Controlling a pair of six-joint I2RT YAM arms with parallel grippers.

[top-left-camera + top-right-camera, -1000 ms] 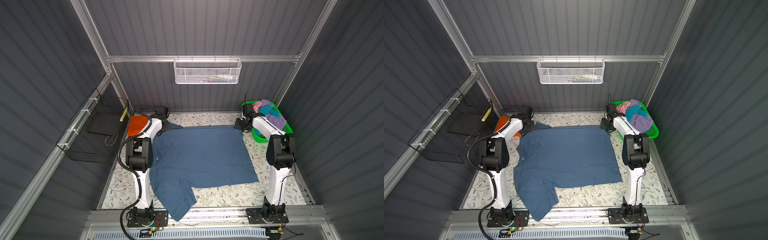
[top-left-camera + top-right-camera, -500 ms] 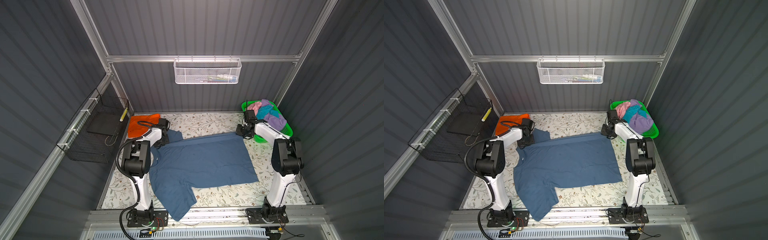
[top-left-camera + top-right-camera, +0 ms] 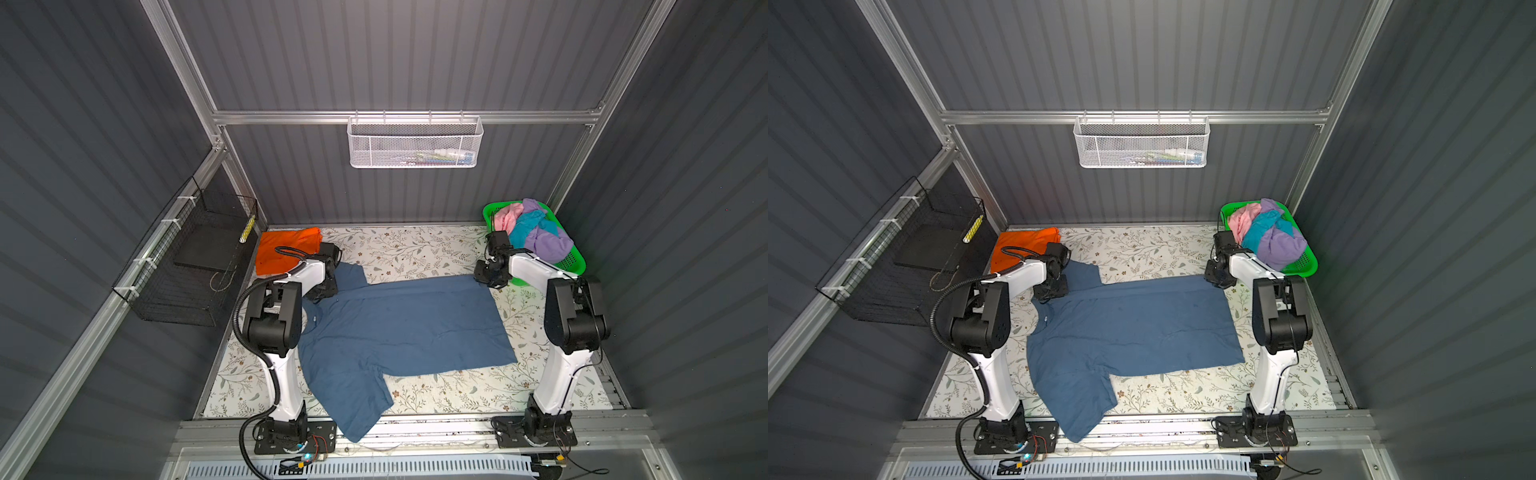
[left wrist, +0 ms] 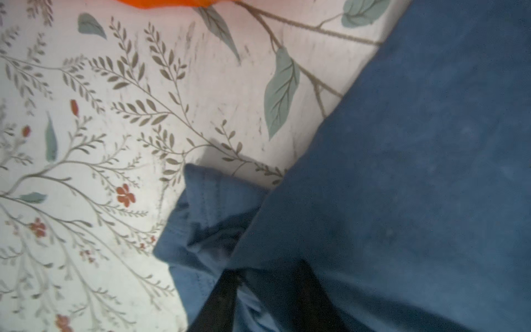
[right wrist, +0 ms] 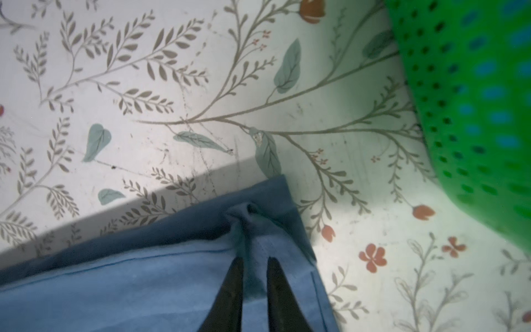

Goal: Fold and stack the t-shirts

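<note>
Beneath left arm [image 3: 286,316], blue t-shirt [image 3: 407,324] partly hidden, left end effector [image 4: 265,276] blurred

Table [image 3: 415,249] ctr: spread t-shirt [image 3: 399,328], collar left, hem right, near sleeve over front edge. Back-left corner: folded t-shirt [image 3: 286,249]. Back-right corner: basket [image 3: 577,262] w/ heap of t-shirts [image 3: 540,237] inside. Left gripper [image 4: 263,284] at far shoulder, right gripper [image 5: 254,264] at far hem corner, beside basket. Back wall: mesh tray [image 3: 415,145]; left wall: wire rack [image 3: 187,266].

I get bright, even top views, though the walls [image 3: 83,124] look dim. Wrist views are soft (the basket [image 5: 474,100] blurs most), with a shadow across the mat [image 5: 143,86].
</note>
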